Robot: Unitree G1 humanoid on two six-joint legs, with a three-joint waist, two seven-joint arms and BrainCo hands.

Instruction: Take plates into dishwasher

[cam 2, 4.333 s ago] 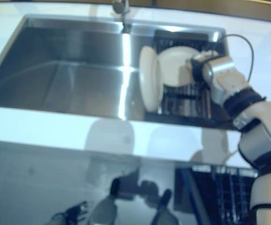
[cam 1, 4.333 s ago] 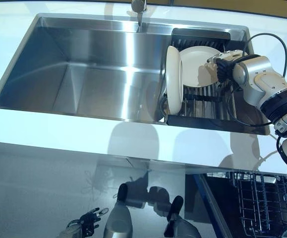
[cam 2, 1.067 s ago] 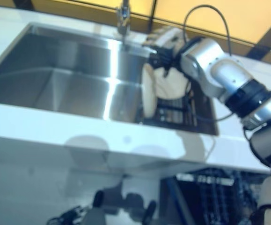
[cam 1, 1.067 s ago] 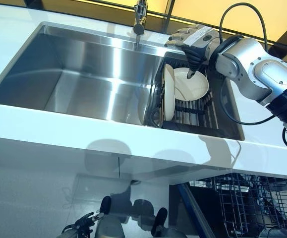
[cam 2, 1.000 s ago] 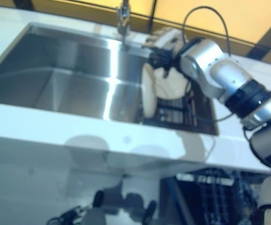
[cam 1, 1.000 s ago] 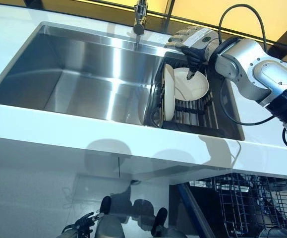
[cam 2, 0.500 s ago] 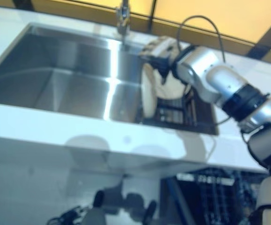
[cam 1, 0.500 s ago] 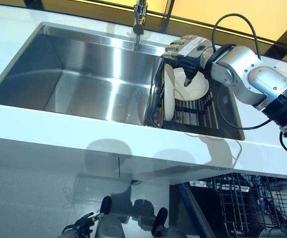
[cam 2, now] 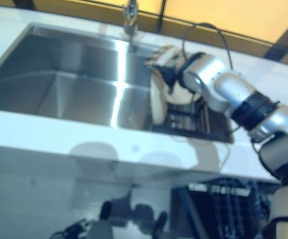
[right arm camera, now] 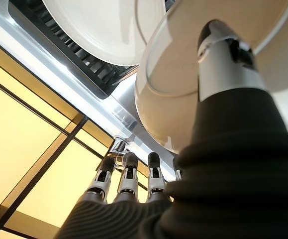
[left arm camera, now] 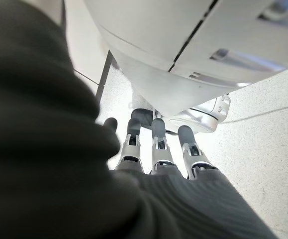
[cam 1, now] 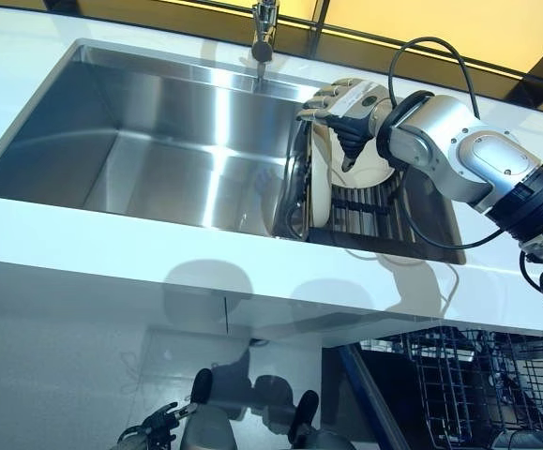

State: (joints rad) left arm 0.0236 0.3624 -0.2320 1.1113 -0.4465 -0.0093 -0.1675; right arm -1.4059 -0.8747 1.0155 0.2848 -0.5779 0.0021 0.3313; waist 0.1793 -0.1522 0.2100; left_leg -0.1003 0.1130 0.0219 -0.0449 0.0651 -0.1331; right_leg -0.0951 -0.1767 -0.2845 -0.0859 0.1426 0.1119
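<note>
Nearest the robot, below the front edge of the desk [cam 1: 112, 244], the left hand [cam 1: 163, 424] hangs idle by the floor with its fingers straight and nothing in it — it has no part in this step. Beside it, at the lower right, the dishwasher rack [cam 1: 482, 384] stands pulled out and open, so that a plate lifted from above can be lowered straight into its wire slots.

Past the white front edge lies the steel sink [cam 1: 158, 141], its main basin bare. A dark drying rack [cam 1: 369, 211] fills the sink's right end, and both plates are in it. The front plate [cam 1: 319, 173] sits nearly upright on its rim at the rack's left edge, held there by the rack's ribs; the other plate [cam 1: 376, 167] lies flat to the right of it, closer to the rack's far side. Standing on edge leaves the front plate's rim free to be taken from above.

Over the two plates the right hand [cam 1: 346, 101] reaches in from the right, palm down. Its fingers lie straight over the front plate's top rim, while the thumb [right arm camera: 223, 55] points down between the plates, against the front plate's face. The hand is apart, not clamped — a pose that reads as the set-up for pinching the rim between thumb and fingers.

At the sink's far edge stands the faucet [cam 1: 264, 21], clear of the reach. No plate has yet reached the dishwasher.
</note>
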